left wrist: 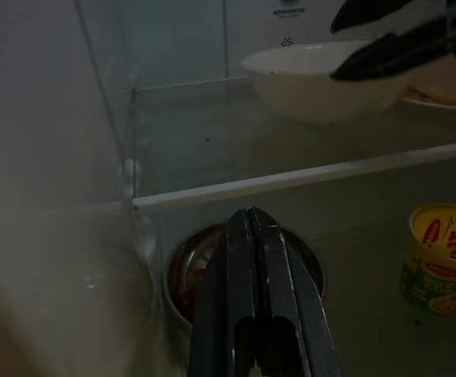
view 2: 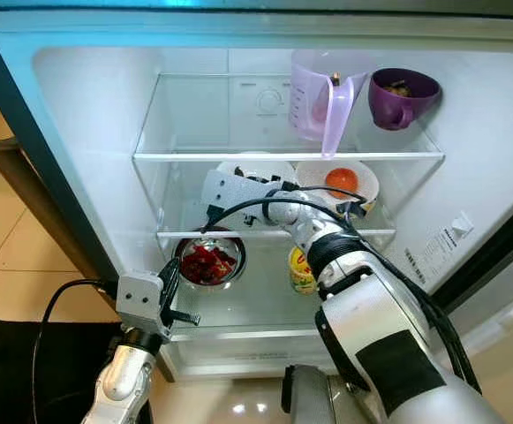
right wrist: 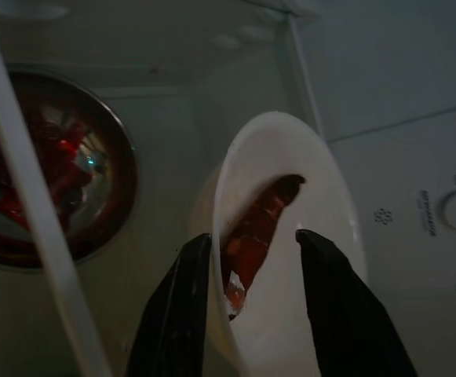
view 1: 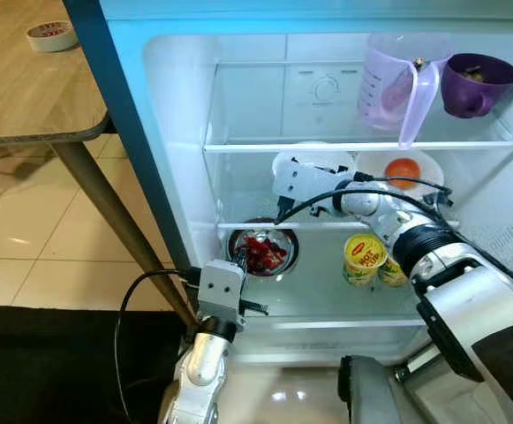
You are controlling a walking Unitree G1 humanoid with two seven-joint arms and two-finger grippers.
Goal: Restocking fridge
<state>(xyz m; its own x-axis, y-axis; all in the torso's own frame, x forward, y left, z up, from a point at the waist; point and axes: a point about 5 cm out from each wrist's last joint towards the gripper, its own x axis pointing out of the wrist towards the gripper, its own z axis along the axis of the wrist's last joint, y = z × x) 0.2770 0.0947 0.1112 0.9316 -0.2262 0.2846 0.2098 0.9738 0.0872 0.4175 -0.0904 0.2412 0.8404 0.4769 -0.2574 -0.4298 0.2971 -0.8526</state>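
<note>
The fridge stands open before me. On its middle glass shelf [view 1: 238, 147] sits a white bowl [right wrist: 290, 157] with red food inside. My right gripper [right wrist: 251, 236] is open astride the red food in the bowl. Beside the bowl lies a white plate [view 1: 424, 163] carrying an orange-red fruit [view 1: 403, 168]. On the shelf below, a steel bowl [view 1: 263, 252] holds red pieces, with yellow noodle cups [view 1: 364, 258] to its right. My left gripper [left wrist: 251, 216] is shut and empty, pointing at the steel bowl from just outside the fridge.
The top shelf carries a translucent pink jug [view 1: 397, 84] and a purple cup [view 1: 477, 84]. The fridge's dark blue side edge [view 1: 124, 115] rises on the left. Beyond it stands a wooden table [view 1: 26, 88] with a roll of tape.
</note>
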